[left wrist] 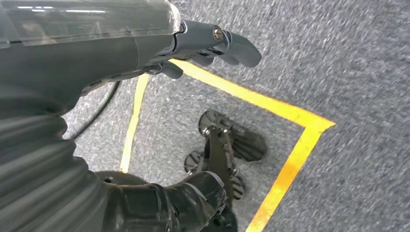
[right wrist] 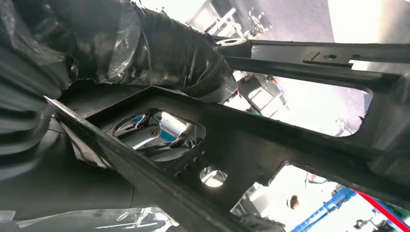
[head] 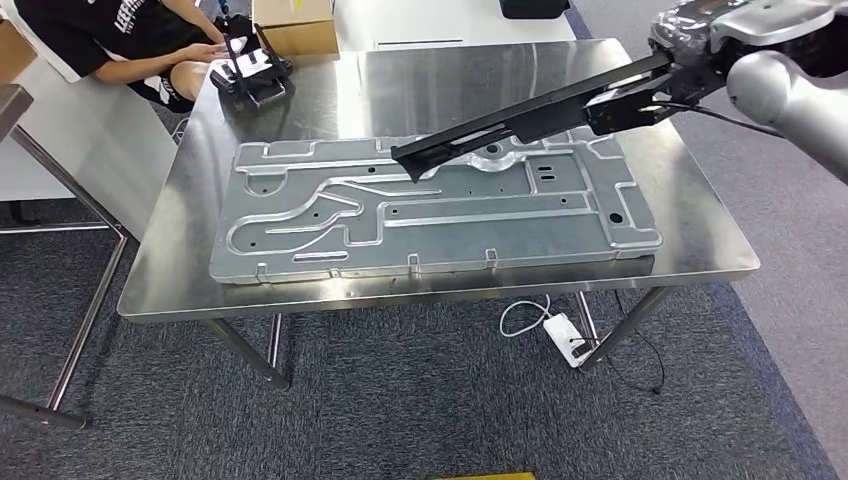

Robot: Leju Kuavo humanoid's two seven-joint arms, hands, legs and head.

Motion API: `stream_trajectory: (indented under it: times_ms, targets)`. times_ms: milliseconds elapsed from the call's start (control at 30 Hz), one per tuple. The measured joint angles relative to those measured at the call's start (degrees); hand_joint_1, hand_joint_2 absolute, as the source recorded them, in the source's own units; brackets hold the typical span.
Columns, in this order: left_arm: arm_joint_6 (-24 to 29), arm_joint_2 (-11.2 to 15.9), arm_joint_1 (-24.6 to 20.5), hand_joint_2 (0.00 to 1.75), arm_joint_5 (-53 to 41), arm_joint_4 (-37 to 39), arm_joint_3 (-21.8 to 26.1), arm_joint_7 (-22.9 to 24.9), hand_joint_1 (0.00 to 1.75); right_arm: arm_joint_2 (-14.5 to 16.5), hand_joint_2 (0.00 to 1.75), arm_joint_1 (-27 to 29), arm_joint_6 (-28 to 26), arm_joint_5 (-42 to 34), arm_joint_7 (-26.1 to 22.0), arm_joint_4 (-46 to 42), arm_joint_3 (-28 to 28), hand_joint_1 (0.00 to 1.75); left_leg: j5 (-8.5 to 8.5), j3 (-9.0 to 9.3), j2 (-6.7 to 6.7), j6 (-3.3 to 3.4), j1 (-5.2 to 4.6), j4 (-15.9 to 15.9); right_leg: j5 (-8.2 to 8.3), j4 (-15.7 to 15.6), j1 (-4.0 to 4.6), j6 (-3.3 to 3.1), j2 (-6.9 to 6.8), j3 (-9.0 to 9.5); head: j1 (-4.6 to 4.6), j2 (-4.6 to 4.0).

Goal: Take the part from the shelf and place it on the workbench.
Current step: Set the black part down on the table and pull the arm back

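A long black metal part [head: 520, 120] hangs slanted above the steel workbench [head: 420, 90]. Its low end hovers over the big grey stamped panel [head: 430, 210] that lies flat on the bench. My right hand [head: 690, 65] grips the part's upper end at the far right. Up close, the black part [right wrist: 270, 154] with its cut-outs and holes runs across the right wrist view, and my right hand [right wrist: 159, 48] wraps over it. My left hand [left wrist: 212, 46] hangs beside my body over the carpet, its fingers loose with nothing in them.
A person sits at the far left corner by a black device [head: 250, 72]. A cardboard box [head: 295, 25] stands behind it. A white power strip [head: 565, 335] and cable lie under the bench. Yellow tape [left wrist: 290, 145] marks the carpet.
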Motion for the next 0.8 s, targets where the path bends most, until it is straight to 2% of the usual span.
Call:
stream_trajectory:
  times_ms: [67, 100, 133, 167, 200, 233, 300, 333, 367, 433, 500, 533, 600, 633, 667, 700, 767, 800]
  targets:
    - [0.1, 0.0, 0.1, 1.75, 0.2, 0.0, 0.0, 0.0, 0.0, -0.1, 1.75, 0.0, -0.2, -0.4, 0.1, -0.1, 0.1, 1.75, -3.31, -2.73, 0.12, -0.51, 0.15, 6.2, 0.08, -0.2, -0.04, -0.56, -0.02, 0.07, -0.02, 0.0]
    - [0.2, 0.0, 0.1, 1.75, 0.3, 0.0, 0.0, 0.0, 0.0, -0.2, 1.31, 0.0, -0.3, -0.6, 0.1, -0.1, 0.3, 1.31, -4.89, -4.54, 0.12, -0.65, 0.22, 10.0, 0.07, -0.1, 0.0, -0.71, -0.02, 0.05, -0.03, 0.0]
    - [0.3, 0.0, 0.0, 1.75, 0.4, 0.0, 0.0, 0.0, 0.0, -0.3, 0.87, 0.1, -0.4, -0.7, 0.1, -0.1, 0.5, 0.87, -5.75, -5.97, 0.12, -0.74, 0.26, 13.0, 0.04, -0.1, 0.02, -0.74, 0.0, 0.05, -0.03, 0.0]
    - [0.4, 0.0, 0.0, 1.75, 0.4, 0.0, 0.0, 0.0, 0.0, -0.4, 0.44, 0.1, -0.5, -0.9, 0.1, -0.1, 0.7, 0.44, -5.6, -6.57, 0.13, -0.75, 0.29, 14.1, 0.01, -0.1, 0.03, -0.76, 0.02, 0.06, -0.03, 0.0]
    - [0.5, 0.0, 0.0, 1.75, 0.4, 0.0, 0.0, 0.0, 0.0, -0.5, 0.0, 0.1, -0.5, -1.0, 0.1, -0.2, 0.9, 0.0, -4.36, -6.06, 0.13, -0.67, 0.3, 12.8, -0.03, 0.0, 0.04, -0.73, 0.04, 0.1, -0.03, 0.0]
    - [0.6, 0.0, 0.0, 1.75, 0.3, 0.0, 0.0, 0.1, 0.0, -0.6, 0.0, 0.1, -0.6, -1.1, 0.1, -0.2, 0.9, 0.0, -2.38, -4.52, 0.13, -0.47, 0.31, 9.6, -0.09, 0.0, 0.05, -0.67, 0.07, 0.18, -0.02, 0.0]
    - [1.0, 0.0, 0.0, 0.87, 0.3, 0.0, -0.1, 0.3, 0.0, -0.9, 0.0, 0.1, -0.8, -1.3, 0.0, -0.3, 1.0, 0.0, 0.71, -0.74, 0.18, 0.13, 0.18, 1.7, -0.24, 0.1, 0.17, -0.38, 0.09, 0.22, -0.02, 0.0]
    - [1.1, 0.1, 0.0, 0.44, 0.4, 0.0, -0.1, 0.3, 0.0, -1.1, 0.0, 0.1, -0.8, -1.4, 0.0, -0.4, 1.0, 0.0, 1.34, 0.46, 0.18, 0.37, 0.06, -0.7, -0.24, 0.1, 0.23, -0.16, 0.08, 0.16, -0.02, 0.0]
    - [1.2, 0.1, 0.0, 0.0, 0.6, 0.0, -0.1, 0.4, 0.0, -1.3, 0.0, 0.1, -0.9, -1.6, 0.0, -0.4, 1.1, 0.0, 1.36, 0.95, 0.15, 0.53, -0.07, -1.8, -0.2, 0.1, 0.29, 0.1, 0.05, 0.07, -0.02, 0.0]
    - [1.3, 0.1, 0.0, 0.0, 1.0, 0.0, -0.1, 0.4, 0.0, -1.8, 0.0, 0.1, -1.0, -2.0, 0.0, -0.5, 1.2, 0.0, 1.52, 1.1, 0.11, 0.8, -0.09, -2.3, -0.05, -0.1, 0.29, 0.72, 0.04, 0.03, -0.02, 0.0]
    - [1.6, 0.2, 0.1, 0.0, 1.3, 0.0, -0.1, 0.4, 0.0, -2.4, 0.0, 0.0, -1.2, -2.4, -0.1, -0.5, 1.3, 0.0, 1.96, 1.54, 0.26, 1.38, 0.12, -3.1, -1.01, 1.0, 0.21, 1.22, 0.07, -0.4, 0.0, 0.0]
    - [1.7, 0.2, 0.0, 0.0, 1.4, 0.0, -0.1, 0.3, 0.0, -2.7, 0.0, 0.0, -1.3, -2.6, -0.1, -0.6, 1.3, 0.0, 2.15, 1.76, 0.35, 1.68, 0.24, -3.5, -2.33, 3.0, 0.16, 1.4, 0.09, -1.27, 0.01, 0.0]
    - [1.9, 0.2, 0.0, 0.0, 1.6, 0.0, -0.1, 0.1, 0.0, -3.3, 0.0, 0.1, -1.4, -3.0, -0.1, -0.6, 1.3, 0.0, 2.21, 1.84, 0.4, 1.98, 0.24, -3.6, -5.78, 9.8, 0.04, 1.7, 0.08, -4.34, 0.02, 0.0]
    - [1.9, 0.2, -0.1, 0.0, 1.7, 0.0, -0.1, 0.0, 0.0, -3.6, 0.0, 0.2, -1.5, -3.1, -0.1, -0.6, 1.3, 0.0, 2.19, 1.83, 0.38, 2.03, 0.24, -3.6, -6.9, 13.1, -0.04, 1.89, 0.07, -5.83, 0.02, 0.0]
    - [2.0, 0.2, -0.1, 0.0, 1.7, 0.0, -0.1, -0.1, 0.0, -3.8, 0.0, 0.4, -1.5, -3.2, -0.2, -0.7, 1.4, 0.0, 2.14, 1.82, 0.34, 2.05, 0.25, -3.5, -7.04, 14.7, -0.17, 2.07, 0.04, -6.61, 0.02, 0.0]
    - [2.0, 0.2, -0.1, 0.0, 1.8, 0.0, -0.1, -0.1, 0.0, -4.1, 0.0, 0.4, -1.5, -3.2, -0.2, -0.7, 1.4, 0.0, 2.06, 1.82, 0.29, 2.01, 0.28, -3.3, -6.12, 14.3, -0.32, 2.21, 0.01, -6.41, 0.02, 0.0]
    - [2.1, 0.2, 0.0, 0.0, 1.9, 0.0, -0.1, -0.3, 0.0, -4.5, 0.0, 0.4, -1.5, -3.3, -0.1, -0.8, 1.5, 0.0, 1.71, 1.79, 0.17, 1.71, 0.36, -2.8, -2.55, 7.9, -0.61, 2.35, -0.03, -3.31, 0.02, 0.0]
    - [2.2, 0.2, 0.0, 0.0, 2.0, 0.0, -0.1, -0.4, 0.0, -4.6, 0.0, 0.4, -1.6, -3.3, -0.1, -0.9, 1.5, 0.0, 1.49, 1.65, 0.11, 1.45, 0.26, -2.4, -1.34, 4.4, -0.56, 2.3, -0.03, -1.55, 0.03, 0.0]
